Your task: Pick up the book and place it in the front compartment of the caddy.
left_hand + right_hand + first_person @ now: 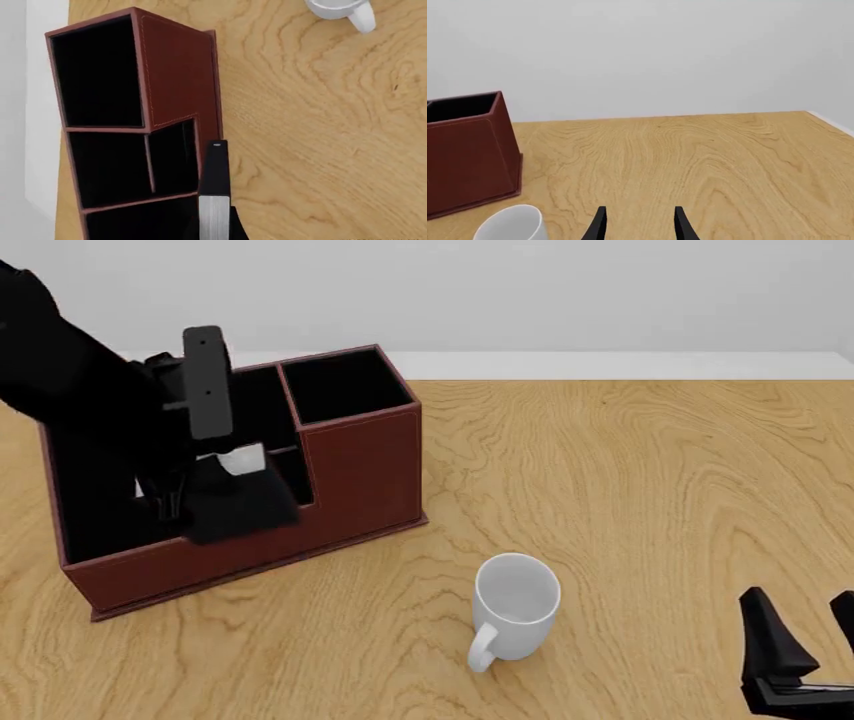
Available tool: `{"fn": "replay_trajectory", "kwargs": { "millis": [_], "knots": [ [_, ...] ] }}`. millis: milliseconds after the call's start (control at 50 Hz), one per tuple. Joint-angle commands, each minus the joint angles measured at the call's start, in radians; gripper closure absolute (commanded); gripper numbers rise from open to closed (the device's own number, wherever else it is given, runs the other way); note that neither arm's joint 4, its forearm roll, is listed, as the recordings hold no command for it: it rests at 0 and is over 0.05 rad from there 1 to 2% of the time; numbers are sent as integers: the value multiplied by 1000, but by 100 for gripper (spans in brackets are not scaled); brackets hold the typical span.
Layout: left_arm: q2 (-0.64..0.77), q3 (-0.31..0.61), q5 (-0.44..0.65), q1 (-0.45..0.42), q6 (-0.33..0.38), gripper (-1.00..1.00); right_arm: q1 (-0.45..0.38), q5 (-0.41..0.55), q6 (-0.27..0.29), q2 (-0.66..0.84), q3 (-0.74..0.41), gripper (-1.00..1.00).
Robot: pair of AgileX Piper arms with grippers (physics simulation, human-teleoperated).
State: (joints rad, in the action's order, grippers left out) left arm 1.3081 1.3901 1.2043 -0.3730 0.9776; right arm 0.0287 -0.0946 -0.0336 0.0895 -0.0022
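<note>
My left gripper (200, 455) is shut on the black book (204, 380) and holds it upright above the reddish-brown caddy (360, 470). In the left wrist view the book (215, 170) shows edge-on with its white page edge nearest the camera. It hangs over the caddy's (177, 75) long side wall, beside the small middle cell. I cannot tell which cell it is over. The fingers (235, 227) clamp it at the picture's bottom. My right gripper (803, 605) is open and empty at the front right, far from the caddy; it also shows open in the right wrist view (639, 222).
A white mug (514, 605) stands upright on the wooden table in front and to the right of the caddy. It also shows in the left wrist view (340, 10) and the right wrist view (510, 222). The caddy's tall end (467, 160) faces the right arm.
</note>
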Motion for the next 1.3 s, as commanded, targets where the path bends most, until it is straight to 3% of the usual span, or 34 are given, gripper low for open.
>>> {"fn": "replay_trajectory", "kwargs": {
  "millis": [20, 60, 200, 220, 560, 600, 640, 780, 800, 1000, 1040, 1060, 1300],
  "knots": [
    [-15, 80, 16, 54, 91, 100, -1, 8, -14, -11, -1, -100],
    [-8, 86, 16, 24, 55, 100, -1, 8, -15, -12, -2, -100],
    [13, 174, 16, 74, 117, 100, 1, 19, -20, -22, -3, -100],
    [27, 192, 16, 76, 99, 100, 1, 19, -20, -23, -3, -100],
    [110, 335, 16, 136, 181, 100, 6, 28, -20, -33, -2, -100],
    [125, 351, 16, 127, 154, 100, 7, 28, -19, -33, -1, -100],
    [130, 356, 16, 166, 214, 100, 6, 27, -18, -32, -1, -100],
    [166, 379, 16, 170, 205, 100, 6, 19, -16, -23, -1, -100],
    [170, 384, 16, 200, 249, 100, 5, 20, -14, -25, -1, -100],
    [253, 468, 16, 211, 246, 100, 8, 18, -9, -22, 0, -100],
    [278, 489, 16, 197, 205, 100, 8, 16, -7, -20, 0, -100],
    [294, 516, 15, 217, 245, 100, 9, 15, -6, -18, 0, -100],
    [390, 562, 10, 204, 212, 100, 11, -1, 1, -1, 1, -100]
  ]
}}
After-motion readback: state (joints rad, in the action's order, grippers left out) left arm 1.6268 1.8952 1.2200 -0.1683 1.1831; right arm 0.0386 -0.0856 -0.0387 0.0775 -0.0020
